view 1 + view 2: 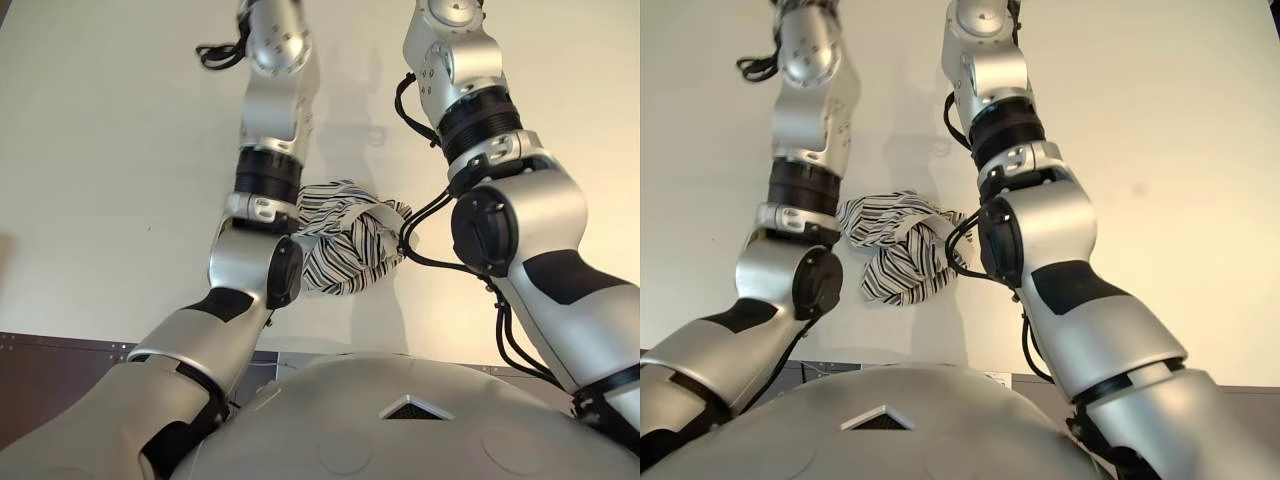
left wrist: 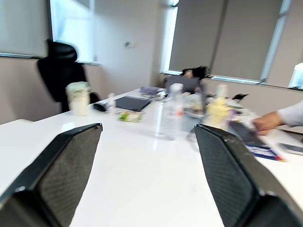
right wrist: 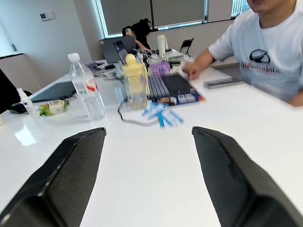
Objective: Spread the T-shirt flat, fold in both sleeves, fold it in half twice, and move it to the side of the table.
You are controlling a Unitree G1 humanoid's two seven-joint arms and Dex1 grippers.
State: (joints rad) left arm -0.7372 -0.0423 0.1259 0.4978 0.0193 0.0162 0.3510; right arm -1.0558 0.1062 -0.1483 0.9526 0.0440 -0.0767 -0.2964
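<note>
The black-and-white striped T-shirt (image 1: 345, 235) lies crumpled in a bunch on the white table (image 1: 100, 150), close to the near edge, between my two forearms. Both arms stretch out over the table past the shirt. In the left wrist view my left gripper (image 2: 147, 175) is open, its two dark fingers (image 2: 61, 175) wide apart above bare tabletop with nothing between them. My right gripper (image 3: 149, 175) is open too, over bare white table, holding nothing. Neither gripper touches the shirt.
At the table's far end stand water bottles (image 3: 86, 87), a yellow-capped bottle (image 3: 135, 82), a white jar (image 2: 78, 98), a laptop (image 3: 173, 87), blue pens (image 3: 161, 112) and a cable. A person sits there. The table's near edge (image 1: 60, 340) is by my body.
</note>
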